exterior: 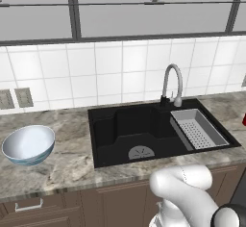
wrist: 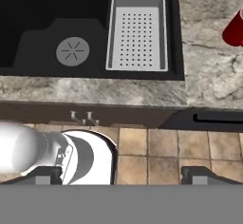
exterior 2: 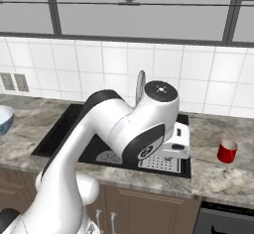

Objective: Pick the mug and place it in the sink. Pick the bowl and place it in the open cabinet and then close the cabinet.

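Mug: the small red mug (exterior 2: 227,151) stands upright on the marbled counter (exterior 2: 218,173), at about 3 o'clock from the sink in the right base view, clear of the basin's edge. In the hand view it shows as a red shape (wrist: 234,29) at roughly 2 o'clock, cut by the right border, well apart from the fingertips at the bottom.
Sink: the black basin (exterior: 126,133) is sunk into the counter, with its round grey drain (exterior: 141,152) near the front wall and a curved metal faucet (exterior: 172,82) at the back rim, about 12 o'clock of the basin.
Strainer tray: a grey perforated tray (exterior: 198,129) sits in the right part of the sink; in the hand view it lies at about 12 o'clock.
Bowl: the white bowl with a blue-teal outside (exterior: 29,145) rests on the counter at 9 o'clock from the sink, apart from it and tilted a little.
Arm: the white arm rises from the base and bends over the front of the sink; the wrist hides part of the faucet in the right base view. The hand camera looks down on the counter's front edge, the brown drawers (wrist: 85,116) and the tiled floor (wrist: 161,147).
Gripper: the gripper (wrist: 122,175) hangs above the floor in front of the counter, short of the sink.
Fingers: the two dark fingertips (wrist: 201,174) are spread wide, with nothing between them and touching nothing.
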{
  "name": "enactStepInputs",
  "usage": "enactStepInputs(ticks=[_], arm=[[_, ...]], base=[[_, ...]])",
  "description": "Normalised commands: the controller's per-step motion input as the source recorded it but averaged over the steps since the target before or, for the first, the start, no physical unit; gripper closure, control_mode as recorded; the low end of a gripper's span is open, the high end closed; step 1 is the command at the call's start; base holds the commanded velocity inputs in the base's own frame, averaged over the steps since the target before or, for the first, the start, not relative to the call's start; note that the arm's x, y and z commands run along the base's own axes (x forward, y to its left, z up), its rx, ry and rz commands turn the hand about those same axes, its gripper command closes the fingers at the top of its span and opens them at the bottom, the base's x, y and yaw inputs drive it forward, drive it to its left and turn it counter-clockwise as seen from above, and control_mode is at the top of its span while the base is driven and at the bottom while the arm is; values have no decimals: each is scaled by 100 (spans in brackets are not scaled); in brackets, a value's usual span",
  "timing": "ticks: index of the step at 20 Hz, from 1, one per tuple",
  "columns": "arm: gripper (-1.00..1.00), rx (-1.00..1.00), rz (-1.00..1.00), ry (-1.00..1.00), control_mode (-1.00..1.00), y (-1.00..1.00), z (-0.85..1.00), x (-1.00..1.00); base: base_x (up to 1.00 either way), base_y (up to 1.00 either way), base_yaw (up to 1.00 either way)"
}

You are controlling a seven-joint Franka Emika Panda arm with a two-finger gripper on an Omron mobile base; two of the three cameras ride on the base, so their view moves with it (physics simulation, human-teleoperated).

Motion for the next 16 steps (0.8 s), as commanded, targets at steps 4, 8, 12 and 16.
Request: enactStepInputs(ticks=[4, 8, 12, 16], arm=[[-100, 0, 0, 0, -100, -69, -9, 20], [-100, 0, 1, 0, -100, -52, -16, 41], [-100, 0, 6, 0, -100, -44, -21, 45], [-100, 0, 8, 0, -100, -41, -26, 48]], base=[[0, 0, 0], [0, 0, 0], [0, 0, 0], [0, 0, 0]])
